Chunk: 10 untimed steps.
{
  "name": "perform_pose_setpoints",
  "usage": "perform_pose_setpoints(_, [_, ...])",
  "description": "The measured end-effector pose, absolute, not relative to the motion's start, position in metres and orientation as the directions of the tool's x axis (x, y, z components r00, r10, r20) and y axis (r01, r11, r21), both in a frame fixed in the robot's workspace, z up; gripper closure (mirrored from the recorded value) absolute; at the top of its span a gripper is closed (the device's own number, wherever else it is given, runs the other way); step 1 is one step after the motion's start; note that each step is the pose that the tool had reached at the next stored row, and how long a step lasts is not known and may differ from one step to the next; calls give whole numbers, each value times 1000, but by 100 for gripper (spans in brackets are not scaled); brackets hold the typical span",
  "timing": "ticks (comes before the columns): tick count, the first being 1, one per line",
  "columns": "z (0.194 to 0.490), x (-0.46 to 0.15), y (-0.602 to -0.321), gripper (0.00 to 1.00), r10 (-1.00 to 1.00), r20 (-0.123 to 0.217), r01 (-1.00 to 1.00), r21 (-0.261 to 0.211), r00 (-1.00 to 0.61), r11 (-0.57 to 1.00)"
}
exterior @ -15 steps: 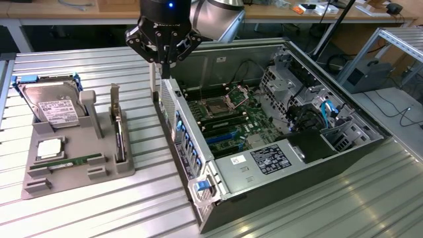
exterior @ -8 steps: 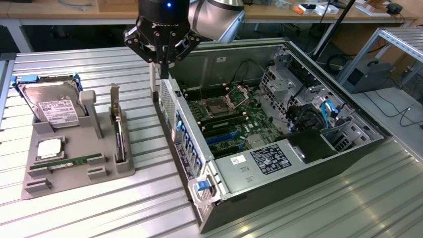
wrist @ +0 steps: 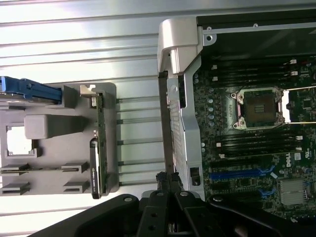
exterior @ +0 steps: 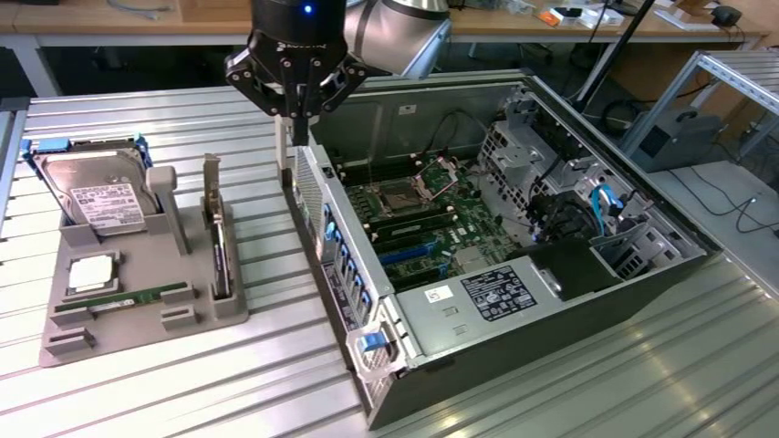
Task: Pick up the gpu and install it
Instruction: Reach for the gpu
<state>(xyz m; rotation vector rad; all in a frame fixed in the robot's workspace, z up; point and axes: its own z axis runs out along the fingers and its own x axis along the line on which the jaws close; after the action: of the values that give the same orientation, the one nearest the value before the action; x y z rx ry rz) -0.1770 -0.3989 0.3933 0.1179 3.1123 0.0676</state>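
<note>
The gpu (exterior: 218,239) is a thin dark card standing on edge in a slot of the grey holder (exterior: 182,319), its silver bracket at the far end. In the wrist view the gpu (wrist: 98,148) shows edge-on in the same slot. My black gripper (exterior: 296,123) hangs shut with nothing in it, above the left wall of the open computer case (exterior: 365,365). It is to the exterior view's right of the gpu and apart from it. In the wrist view my gripper (wrist: 169,183) has its fingertips together over the case's wall.
The holder also carries a silver hard drive (exterior: 104,196) with a white label, a square chip (exterior: 91,274) and a green memory stick (exterior: 134,297). Inside the case lie the motherboard (exterior: 420,219) with its bare processor socket (wrist: 257,107), blue slots (wrist: 237,174) and cables.
</note>
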Motion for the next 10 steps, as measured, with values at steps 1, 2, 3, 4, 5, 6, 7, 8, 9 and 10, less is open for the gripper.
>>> perform_pose_setpoints(1, [393, -177, -399, 89, 76, -25, 75, 44, -997, 996])
perform_pose_setpoints(2, [393, -177, -399, 89, 76, -25, 75, 44, -997, 996])
perform_pose_setpoints(3, [393, -177, -399, 89, 76, -25, 75, 44, -997, 996])
perform_pose_setpoints(4, [393, -177, -399, 89, 76, -25, 75, 44, -997, 996])
perform_pose_setpoints(5, [393, -178, -399, 89, 76, -25, 75, 44, -997, 996])
perform_pose_setpoints(6, [393, -178, -399, 89, 76, -25, 75, 44, -997, 996])
perform_pose_setpoints(7, [393, -178, -399, 89, 76, -25, 75, 44, -997, 996])
perform_pose_setpoints(8, [393, -178, -399, 89, 76, -25, 75, 44, -997, 996])
perform_pose_setpoints(9, [393, -179, -399, 89, 76, -25, 75, 44, -997, 996])
perform_pose_setpoints(10, [393, -179, -399, 89, 76, -25, 75, 44, -997, 996])
